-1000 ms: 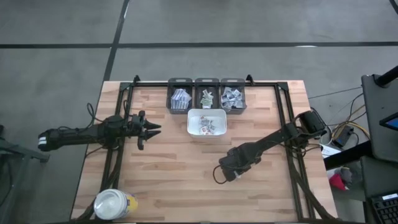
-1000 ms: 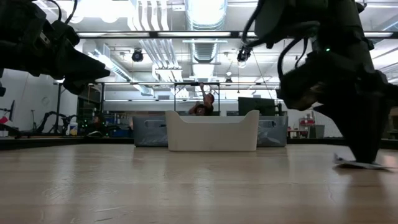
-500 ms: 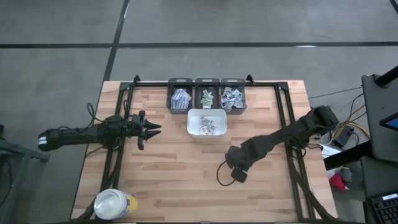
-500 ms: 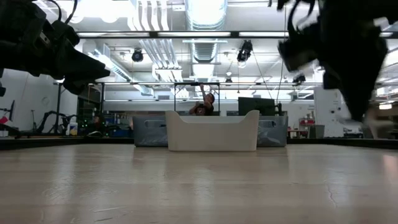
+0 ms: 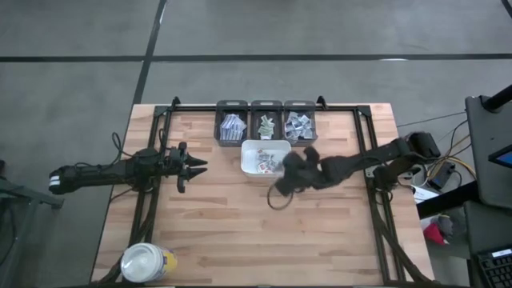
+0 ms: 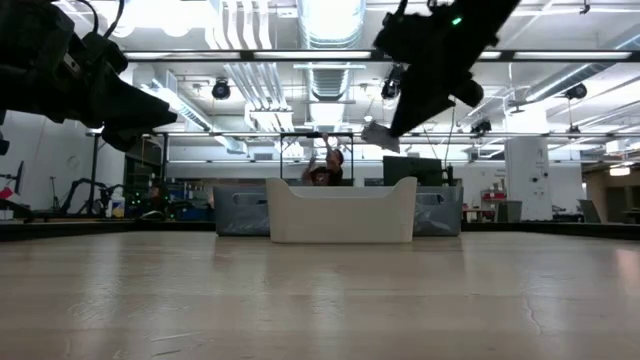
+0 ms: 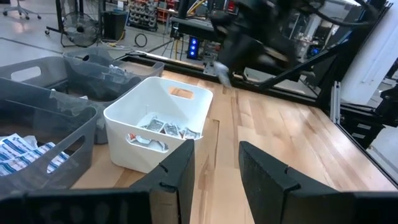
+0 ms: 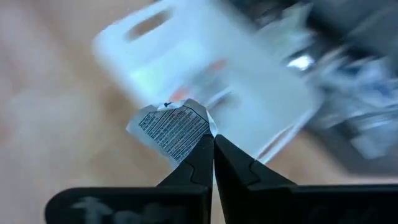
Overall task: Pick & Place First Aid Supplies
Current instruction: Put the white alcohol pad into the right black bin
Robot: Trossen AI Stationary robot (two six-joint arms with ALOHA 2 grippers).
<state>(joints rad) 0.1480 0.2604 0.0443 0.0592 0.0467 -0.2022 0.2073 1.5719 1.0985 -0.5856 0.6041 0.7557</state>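
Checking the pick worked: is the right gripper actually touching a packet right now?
Touching. In the right wrist view the right gripper is shut, its fingertips pinching the edge of a printed packet, with the white tray beyond.

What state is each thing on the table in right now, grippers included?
Right gripper: shut on a packet, raised beside the tray.
Packet: pinched at one edge, off the table.
Left gripper: open, empty, waiting left of the tray.
White tray: upright, several packets inside.
Three grey bins: packets inside.
Jar: lid on, front left corner.
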